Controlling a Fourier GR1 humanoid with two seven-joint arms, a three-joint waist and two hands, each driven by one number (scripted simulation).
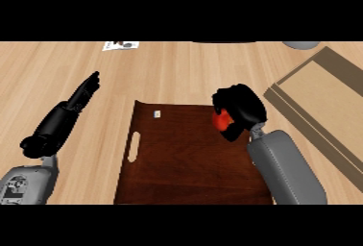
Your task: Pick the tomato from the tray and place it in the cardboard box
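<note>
The wooden counter (184,72) fills the view, pale planks running across it. On it, at the lower middle, lies the dark brown tray (177,163), a flat board with a slot handle cut near its left edge and a small white label near its top edge. To the right, tilted and partly cut off by the view's edge, sits the cardboard box (319,96), its tan floor and raised rim showing; it lies just beside the tray's upper right corner, apart from it.

The right forearm (287,168), grey, comes up from the lower edge along the tray's right side. Its right hand (245,105), black, hangs over the tray's upper right corner with its fingers curled round the tomato (223,120), of which only a red patch shows at the hand's lower left. Whether the tomato touches the tray cannot be told.

The left hand (81,96) lies out over the bare counter to the left of the tray, its fingers straight and pointing up and away, holding nothing.

A small white card (120,45) lies at the counter's far edge, and a grey rounded object (305,44) shows at the top right.
</note>
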